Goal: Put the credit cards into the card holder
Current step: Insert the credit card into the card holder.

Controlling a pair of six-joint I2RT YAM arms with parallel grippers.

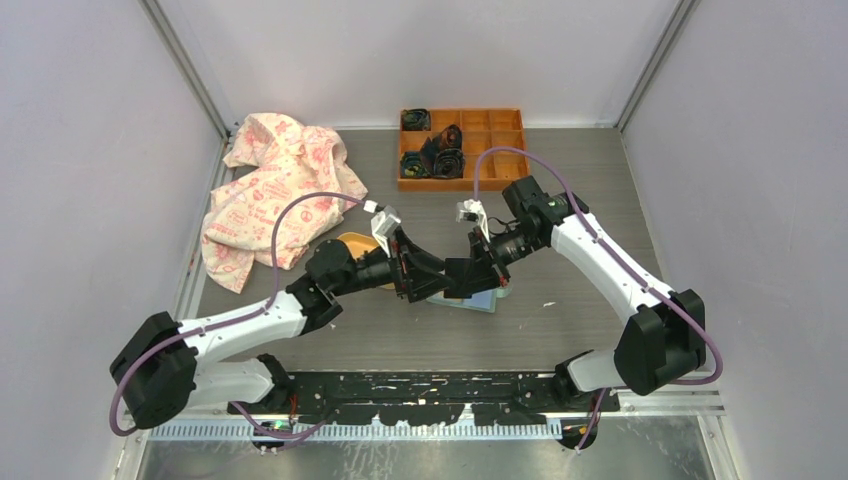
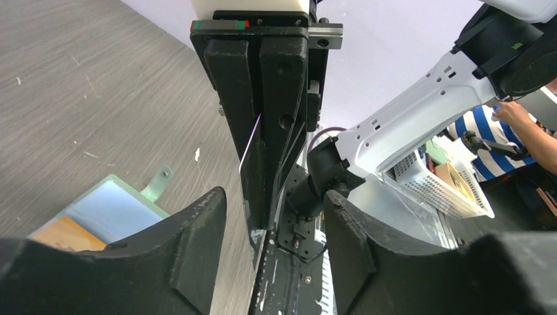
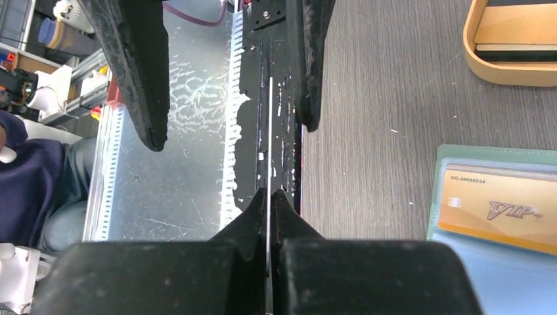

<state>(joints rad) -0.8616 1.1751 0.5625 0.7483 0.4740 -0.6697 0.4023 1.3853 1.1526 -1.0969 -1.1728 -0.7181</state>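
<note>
My right gripper (image 3: 270, 193) is shut on a thin black credit card (image 3: 270, 131), which I see edge-on and upright above the table. My left gripper (image 2: 272, 200) is open, and its fingers (image 3: 148, 72) stand apart on either side of that card (image 2: 248, 167) without touching it. Both grippers meet over the table's middle (image 1: 442, 275). Just beside them lies the mint-green card holder (image 3: 460, 149), open and flat. An orange credit card (image 3: 499, 203) sits in its clear sleeve. The holder (image 2: 115, 207) lies at the lower left in the left wrist view.
A yellow-orange oval dish (image 3: 506, 73) with more cards in it stands just beyond the holder, half hidden under the left arm (image 1: 352, 245). At the back stands an orange compartment tray (image 1: 495, 150) holding dark objects. A patterned cloth (image 1: 275, 190) lies at the back left.
</note>
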